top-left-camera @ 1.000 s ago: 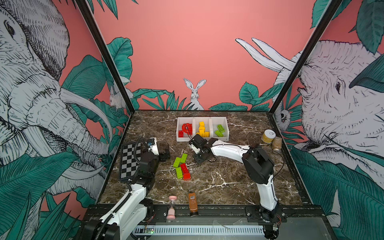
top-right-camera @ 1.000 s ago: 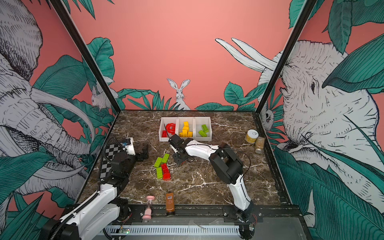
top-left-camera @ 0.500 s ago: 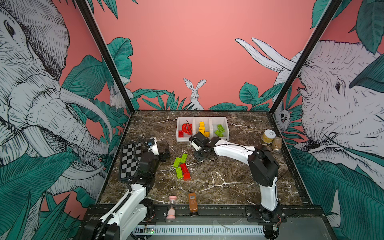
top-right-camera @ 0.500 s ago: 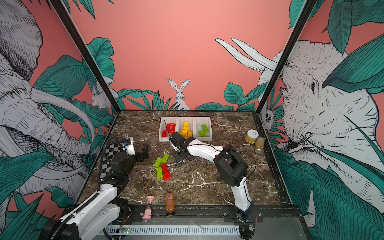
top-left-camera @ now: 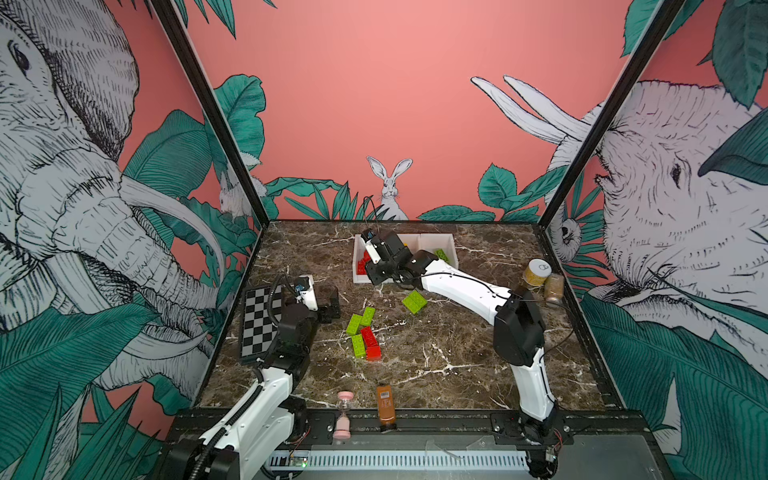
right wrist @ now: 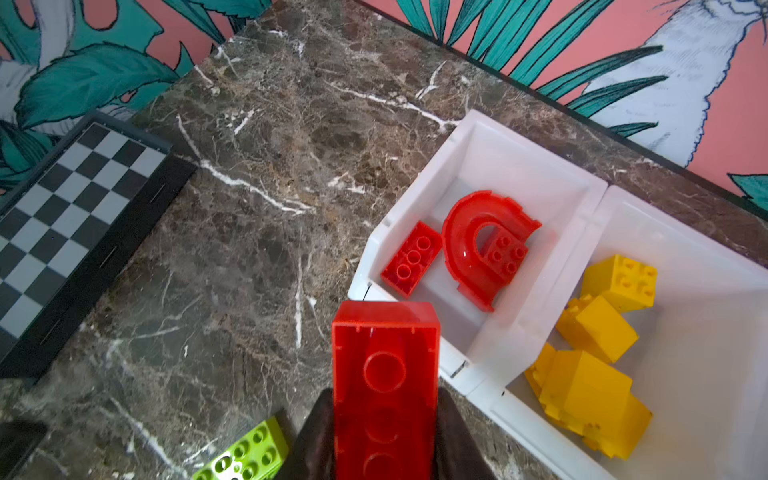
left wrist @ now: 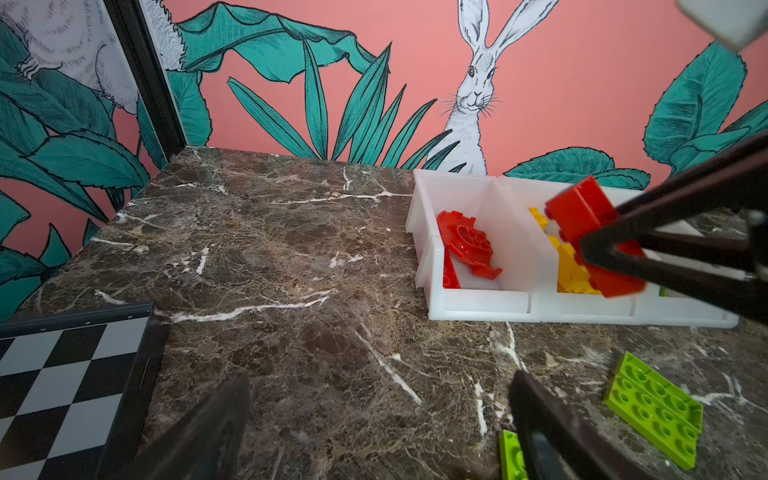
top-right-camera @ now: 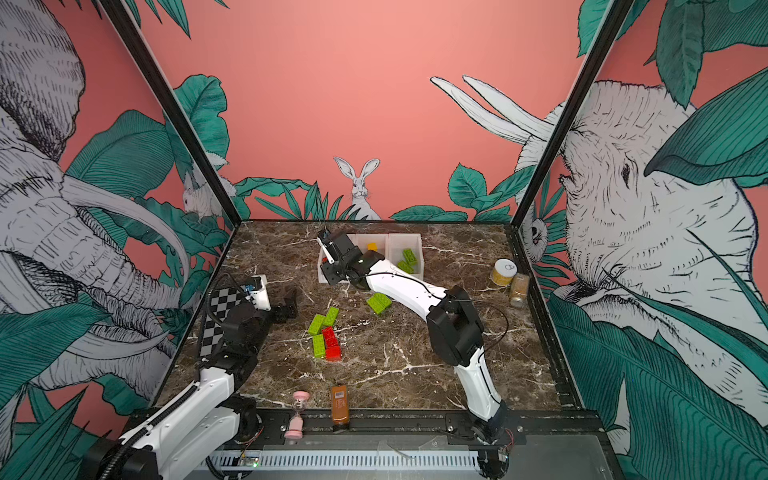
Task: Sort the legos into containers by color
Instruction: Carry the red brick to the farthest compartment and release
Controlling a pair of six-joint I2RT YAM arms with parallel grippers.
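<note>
Counter [top-left-camera: 436, 365]: dark marble; it carries everything below.
Checkered board [top-left-camera: 259, 322]: lies flat at the counter's left edge, beside the left arm.
Containers [top-left-camera: 432, 239]: 3 white bins joined in a row at the back of the counter. 1 end bin holds red pieces, the middle bin yellow, the other end bin lime green.
Right gripper [right wrist: 386, 419]: reaches across to the red bin, and its fingers [right wrist: 457, 432] clamp a long red brick by its 2 long sides.
Left gripper [left wrist: 374, 415]: raised over the counter near the checkered board, fingers [left wrist: 540, 419] spread wide with nothing between them.
Long red brick [right wrist: 384, 365]: raised off the counter, hollow side toward the right wrist camera, far end at the red bin's front lip.
Red arch [right wrist: 478, 245]: lies in the red bin, with a small red brick [right wrist: 409, 259] beside it.
Yellow bricks [right wrist: 594, 365]: piled in the middle bin.
Green bricks [top-right-camera: 407, 259]: in the end bin.
Loose cluster [top-left-camera: 363, 338]: 3 lime green and 2 red bricks lie close together mid-counter.
Lone green brick [top-left-camera: 414, 301]: on the counter under the right arm.
Brown bottle [top-left-camera: 385, 407]: lies at the front edge.
Pink hourglass [top-left-camera: 344, 415]: just beside the bottle.
</note>
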